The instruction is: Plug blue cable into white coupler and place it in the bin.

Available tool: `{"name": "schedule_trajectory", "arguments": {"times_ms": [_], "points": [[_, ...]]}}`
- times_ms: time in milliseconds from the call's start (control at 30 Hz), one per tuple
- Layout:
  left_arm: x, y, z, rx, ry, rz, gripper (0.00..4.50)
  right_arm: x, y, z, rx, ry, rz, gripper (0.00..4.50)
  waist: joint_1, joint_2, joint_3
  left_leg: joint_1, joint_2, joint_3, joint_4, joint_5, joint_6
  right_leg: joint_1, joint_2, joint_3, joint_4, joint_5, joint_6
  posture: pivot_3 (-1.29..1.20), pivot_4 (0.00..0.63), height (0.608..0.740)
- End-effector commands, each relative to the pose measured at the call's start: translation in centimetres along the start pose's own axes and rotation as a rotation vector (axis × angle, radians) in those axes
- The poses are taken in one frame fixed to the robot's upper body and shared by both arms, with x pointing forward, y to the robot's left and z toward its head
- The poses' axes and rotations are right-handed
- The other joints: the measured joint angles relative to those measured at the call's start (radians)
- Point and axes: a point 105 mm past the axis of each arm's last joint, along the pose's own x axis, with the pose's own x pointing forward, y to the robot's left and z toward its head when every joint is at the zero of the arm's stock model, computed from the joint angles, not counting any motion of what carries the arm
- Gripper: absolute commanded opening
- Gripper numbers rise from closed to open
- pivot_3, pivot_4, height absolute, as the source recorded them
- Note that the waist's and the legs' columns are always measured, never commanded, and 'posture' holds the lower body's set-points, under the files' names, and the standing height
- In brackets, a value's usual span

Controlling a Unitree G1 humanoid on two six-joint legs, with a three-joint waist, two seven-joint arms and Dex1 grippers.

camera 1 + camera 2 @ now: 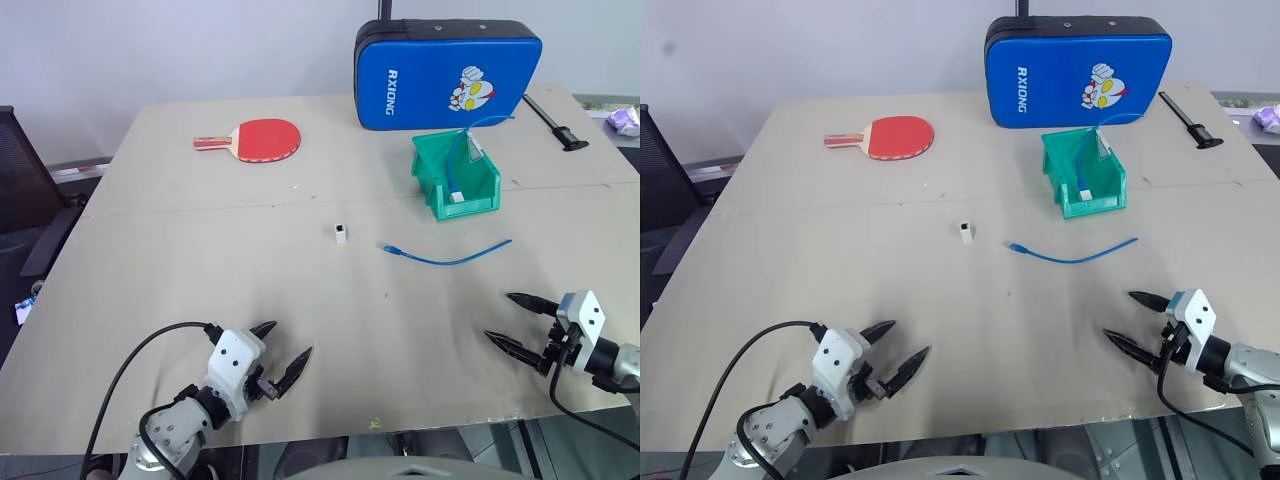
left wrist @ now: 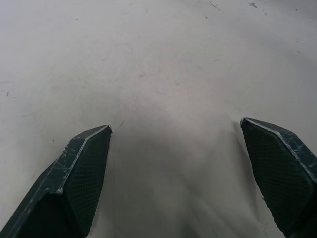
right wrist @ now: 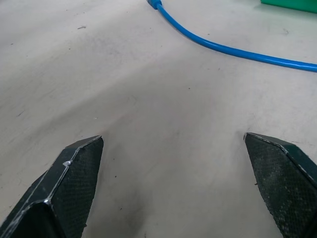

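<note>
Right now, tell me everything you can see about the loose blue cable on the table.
The blue cable is a thin, short, bright-blue cord that looks like smooth plastic. It lies flat in a shallow curve on the table, with a small plug at the end nearer the white coupler. It sits in front of the green bin, touching only the tabletop.

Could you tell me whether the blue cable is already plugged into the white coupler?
Not plugged in. The blue cable lies loose on the table, and the white coupler sits apart from its plug end, with bare table between.
</note>
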Motion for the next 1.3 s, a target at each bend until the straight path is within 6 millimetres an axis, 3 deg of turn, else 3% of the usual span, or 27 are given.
{"name": "schedule_trajectory", "arguments": {"times_ms": [33, 800, 933, 1300], "points": [[-0.3, 0.3, 0.3, 0.013, -0.010, 0.003, 4.28, -0.5, -0.3, 0.8, -0.026, -0.017, -0.012, 4.50, 0.000, 0.000, 0.000, 0.000, 0.000, 0.000, 0.000, 0.000, 0.000, 0.000, 0.000, 0.000, 0.000, 0.000, 0.000, 0.00, 0.150, 0.740], [-0.2, 0.5, 0.2, 0.029, -0.028, -0.033, 4.28, -0.6, -0.3, 1.0, -0.026, -0.010, -0.019, 4.50, 0.000, 0.000, 0.000, 0.000, 0.000, 0.000, 0.000, 0.000, 0.000, 0.000, 0.000, 0.000, 0.000, 0.000, 0.000, 0.00, 0.150, 0.740], [0.0, 1.6, 3.1, 0.013, -0.084, -0.153, 4.28, 2.1, -1.4, 3.5, -0.043, -0.052, -0.091, 4.50, -0.003, 0.000, 0.001, 0.000, 0.000, 0.000, 0.000, 0.000, 0.000, 0.000, 0.000, 0.000, 0.002, 0.000, 0.000, 0.00, 0.150, 0.740], [-1.9, 5.7, 10.1, 0.190, -0.100, -0.422, 4.28, 12.2, -0.7, 8.0, -0.094, -0.029, 0.081, 4.50, -0.013, -0.002, 0.002, -0.002, 0.000, -0.002, 0.001, 0.000, 0.000, -0.003, 0.001, -0.004, -0.001, 0.000, 0.000, 0.00, 0.150, 0.740]]}}
